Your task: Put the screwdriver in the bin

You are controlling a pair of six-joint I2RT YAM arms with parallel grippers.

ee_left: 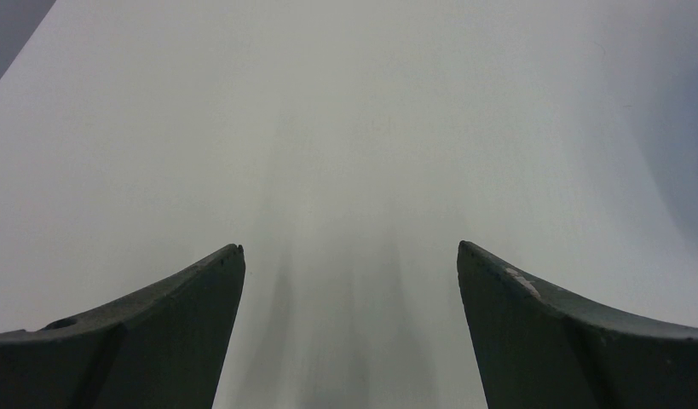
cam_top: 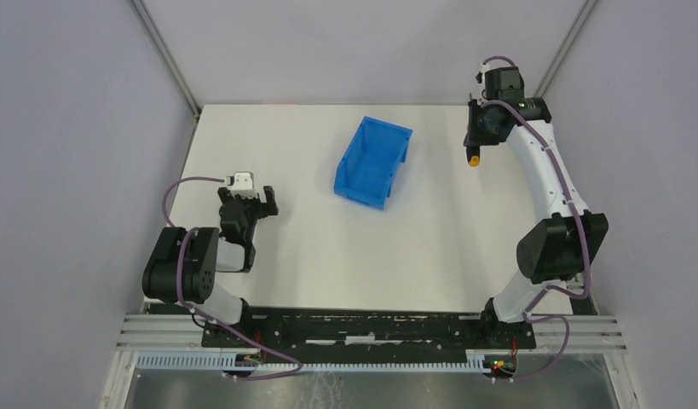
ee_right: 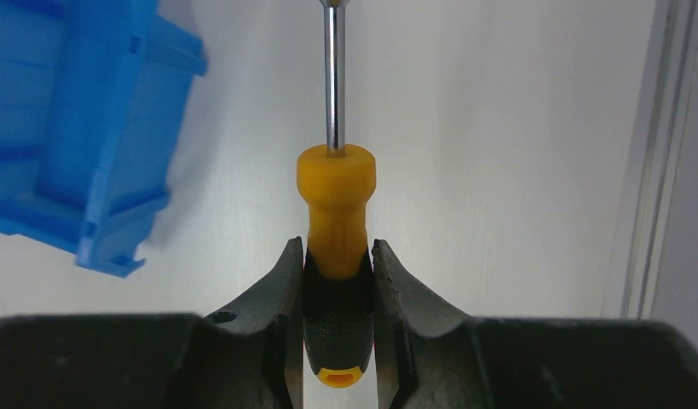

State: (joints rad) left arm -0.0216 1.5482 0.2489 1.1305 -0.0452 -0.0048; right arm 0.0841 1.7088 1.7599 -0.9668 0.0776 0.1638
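Note:
My right gripper [ee_right: 337, 249] is shut on the screwdriver [ee_right: 335, 213], clamping its orange-and-black handle; the thin metal shaft points away, up out of the right wrist view. From above, the right gripper [cam_top: 480, 141] hangs at the far right of the table with the orange handle end [cam_top: 474, 159] showing below it. The blue bin [cam_top: 372, 161] stands mid-table, left of the right gripper; its corner shows in the right wrist view [ee_right: 81, 128]. My left gripper [cam_top: 262, 204] is open and empty at the near left, over bare table [ee_left: 349, 128].
The white table [cam_top: 311, 256] is framed by grey walls. A metal frame post [ee_right: 656, 153] runs along the table's right edge near the right gripper. The arm bases and a cable rail [cam_top: 362, 328] sit at the near edge.

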